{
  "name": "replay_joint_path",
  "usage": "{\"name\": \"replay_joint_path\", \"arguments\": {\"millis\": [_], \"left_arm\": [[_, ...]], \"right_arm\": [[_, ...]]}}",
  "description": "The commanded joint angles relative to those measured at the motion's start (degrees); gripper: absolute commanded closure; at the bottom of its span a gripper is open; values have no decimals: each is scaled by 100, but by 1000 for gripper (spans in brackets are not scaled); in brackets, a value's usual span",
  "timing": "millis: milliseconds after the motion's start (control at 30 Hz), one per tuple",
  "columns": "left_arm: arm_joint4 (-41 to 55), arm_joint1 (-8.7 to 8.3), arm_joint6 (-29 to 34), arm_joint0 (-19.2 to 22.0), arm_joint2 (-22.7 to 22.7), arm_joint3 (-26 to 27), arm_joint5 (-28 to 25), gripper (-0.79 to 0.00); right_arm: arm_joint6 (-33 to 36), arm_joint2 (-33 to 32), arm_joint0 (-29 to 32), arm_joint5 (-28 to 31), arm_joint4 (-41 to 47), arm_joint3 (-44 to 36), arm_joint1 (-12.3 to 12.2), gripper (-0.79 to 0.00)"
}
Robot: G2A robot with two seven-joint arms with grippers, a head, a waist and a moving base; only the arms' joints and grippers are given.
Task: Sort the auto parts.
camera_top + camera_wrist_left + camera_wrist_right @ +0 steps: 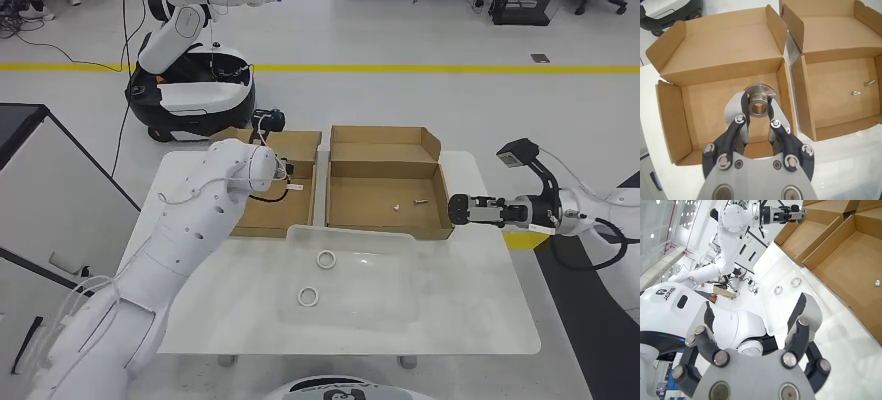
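Over a box (711, 113), left fingers (744, 108) grip bushing (757, 98).

Left cardboard box (706, 113): no legible print.
Right cardboard box (838, 85): none legible.
Tray (385, 300), 6 o'clock: unmarked.

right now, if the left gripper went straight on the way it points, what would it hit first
Probably the floor of the left box: the left gripper, shut on the flanged bushing, points down into it, so the bushing would land first. Depth unclear.
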State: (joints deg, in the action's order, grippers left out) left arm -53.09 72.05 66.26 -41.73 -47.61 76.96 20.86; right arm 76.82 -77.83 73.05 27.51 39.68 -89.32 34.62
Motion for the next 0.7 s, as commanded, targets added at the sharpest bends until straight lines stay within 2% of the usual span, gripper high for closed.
{"name": "replay_joint_path", "arguments": {"millis": [0,667], "left_arm": [[10,40,34,29,90,-129,-60,0],[-65,418,-3,237,658,-1388,-244,0]], "right_arm": [[0,0,0,0,0,0,0,-785],[0,0,0,0,0,0,0,-785]]}}
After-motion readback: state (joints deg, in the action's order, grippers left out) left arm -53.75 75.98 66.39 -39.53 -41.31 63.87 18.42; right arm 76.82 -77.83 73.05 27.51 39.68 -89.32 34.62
